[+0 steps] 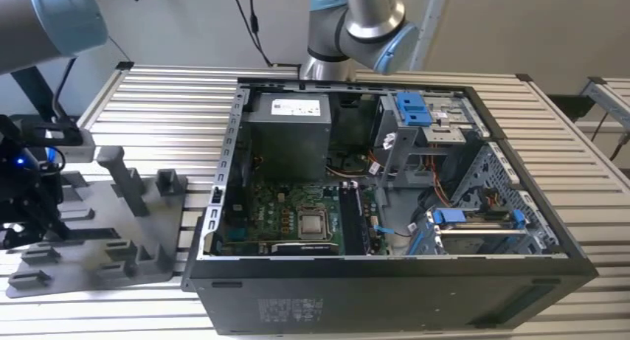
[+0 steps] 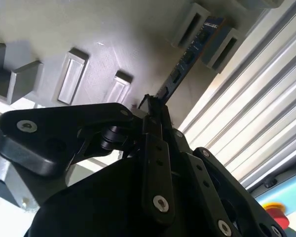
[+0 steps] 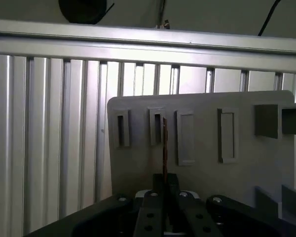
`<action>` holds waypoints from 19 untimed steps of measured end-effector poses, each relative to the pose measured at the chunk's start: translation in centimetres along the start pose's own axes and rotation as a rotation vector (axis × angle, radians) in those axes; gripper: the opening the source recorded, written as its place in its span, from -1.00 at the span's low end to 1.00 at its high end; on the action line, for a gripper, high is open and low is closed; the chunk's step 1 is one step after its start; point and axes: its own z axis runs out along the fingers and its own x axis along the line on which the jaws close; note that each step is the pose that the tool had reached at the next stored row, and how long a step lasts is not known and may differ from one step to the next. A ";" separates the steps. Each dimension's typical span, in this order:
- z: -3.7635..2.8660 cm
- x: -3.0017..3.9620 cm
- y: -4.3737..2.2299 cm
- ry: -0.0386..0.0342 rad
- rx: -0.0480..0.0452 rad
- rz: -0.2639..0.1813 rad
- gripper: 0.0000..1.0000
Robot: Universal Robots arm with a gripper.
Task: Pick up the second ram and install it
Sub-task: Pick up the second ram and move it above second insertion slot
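Bright, even light in the exterior view; glare whitens the slatted table [image 2: 266,74] in the second wrist view; the gripper [image 2: 155,106] looms dark.

text that can be read: none | power supply [image 1: 285,133]: white label [image 1: 298,105] near its upper edge, print too small to make out | computer case [image 1: 394,303]: pale block of print [image 1: 295,308] on the dark outer panel, letters not legible, exterior view
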 end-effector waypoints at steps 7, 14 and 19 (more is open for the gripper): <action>-0.51 -0.02 0.01 -0.0057 0.0015 0.044 -0.71; -1.34 -0.05 0.01 -0.0068 0.0016 0.051 -0.71; -1.84 -0.07 0.02 -0.0069 0.0018 0.054 -0.71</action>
